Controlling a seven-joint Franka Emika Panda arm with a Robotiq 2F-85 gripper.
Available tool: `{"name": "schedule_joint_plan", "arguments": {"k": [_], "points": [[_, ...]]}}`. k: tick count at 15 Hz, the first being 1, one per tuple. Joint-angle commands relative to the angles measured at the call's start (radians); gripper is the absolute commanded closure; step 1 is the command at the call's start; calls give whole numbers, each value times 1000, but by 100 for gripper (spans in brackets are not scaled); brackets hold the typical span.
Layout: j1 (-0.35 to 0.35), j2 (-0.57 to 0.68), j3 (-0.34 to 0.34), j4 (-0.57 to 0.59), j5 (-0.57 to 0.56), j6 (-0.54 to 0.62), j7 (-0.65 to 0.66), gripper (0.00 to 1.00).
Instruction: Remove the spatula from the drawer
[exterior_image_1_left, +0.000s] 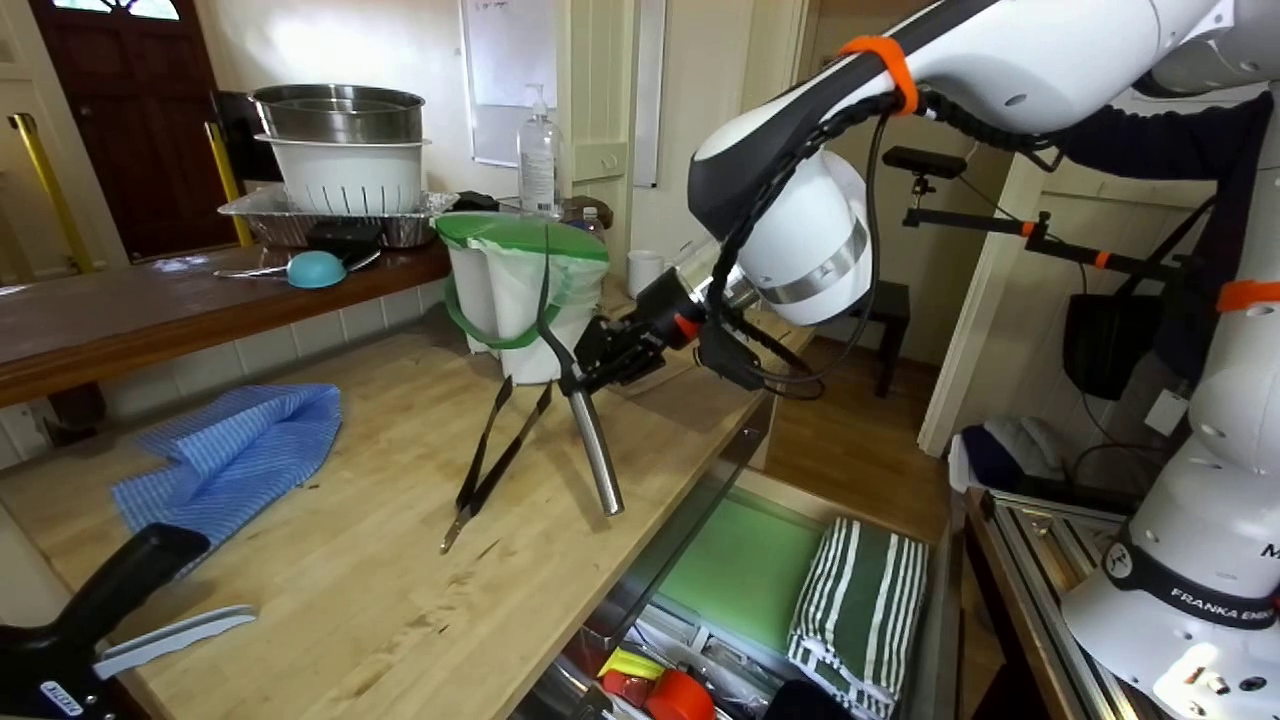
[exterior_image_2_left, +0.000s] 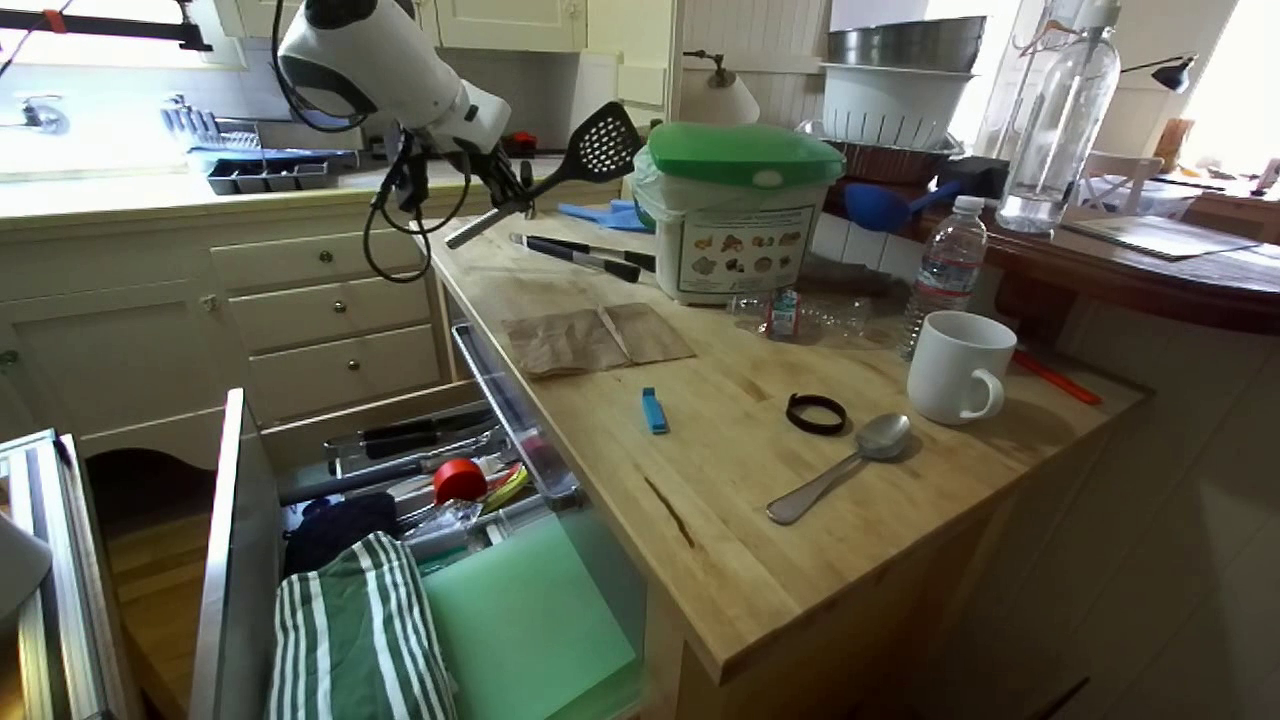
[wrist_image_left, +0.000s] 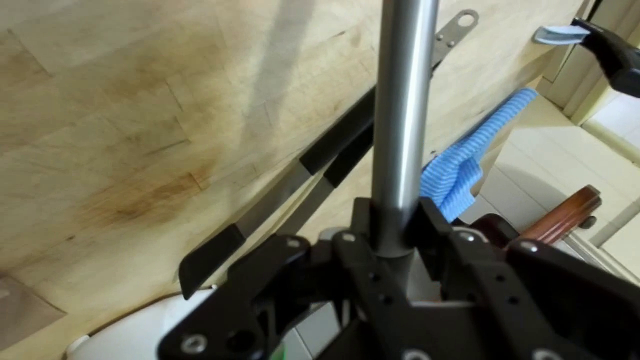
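In an exterior view the gripper (exterior_image_1_left: 574, 382) reaches in from the right & hangs over the counter (exterior_image_1_left: 390, 590) w/ the spatula (exterior_image_1_left: 588, 430), tilted, its steel handle (exterior_image_1_left: 601, 470) slanting down to the near side. Step in hand: prob. the set-down. To do it well, level it first & lower slowly, b/c the handle's end would likely hit the counter ahead of the rest.

In an exterior view the slotted head (exterior_image_2_left: 603, 143) is up high, just left of the lidded bin (exterior_image_2_left: 745, 245); touching or not, can't tell. Best move off from the bin before levelling. The drawer (exterior_image_2_left: 238, 505) is pulled out at near left, spatula higher up & outside it, so removal looks approx. done bar letting go.

Wrist view: jaws pressed in on both sides of the steel handle, i.e. clamped on the spatula, parted only by the handle's thickness; no other contact seen. The tongs (wrist_image_left: 340, 131) lie below on the counter, so aim left of them.
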Motion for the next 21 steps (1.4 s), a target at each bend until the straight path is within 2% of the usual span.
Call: {"name": "schedule_joint_plan", "arguments": {"k": [1, 5, 7, 8, 9, 13, 14, 15, 16, 18, 21], "points": [[162, 72, -140, -5, -81, 32, 69, 93], [310, 119, -258, 51, -148, -14, 83, 93], [338, 149, -276, 105, -146, -36, 100, 93], [362, 157, -293, 124, -145, -36, 118, 48], [384, 161, -313, 138, -147, -40, 130, 48], [432, 148, -344, 171, -133, -18, 157, 18], [453, 124, -358, 149, -132, -9, 168, 12], [503, 78, -409, 89, -144, 0, 195, 3], [564, 27, -470, 15, -151, 16, 227, 0], [652, -46, -535, -106, -119, 74, 244, 0], [791, -120, -618, -267, -10, 187, 168, 0]]}}
